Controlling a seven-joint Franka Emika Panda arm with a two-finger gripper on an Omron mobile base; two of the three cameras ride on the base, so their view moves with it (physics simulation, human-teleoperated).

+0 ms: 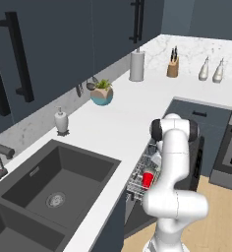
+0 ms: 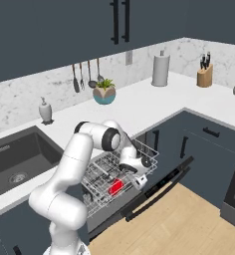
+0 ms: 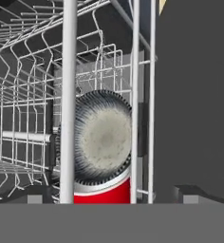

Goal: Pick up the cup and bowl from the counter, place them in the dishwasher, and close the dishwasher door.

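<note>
the gripper (image 2: 139,180) hangs released over the rack (image 2: 144,149), where the cup (image 2: 115,187) and the bowl (image 3: 102,135) lie together. lift clear of the wires, then swing the dishwasher door (image 2: 162,191) shut.

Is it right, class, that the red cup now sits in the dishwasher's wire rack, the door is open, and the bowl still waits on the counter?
Not quite. The bowl is not on the counter; the hand view shows it in the wire rack, right by the red cup. The rest holds: the cup is in the rack and the dishwasher door hangs open, as the right base view shows.
</note>
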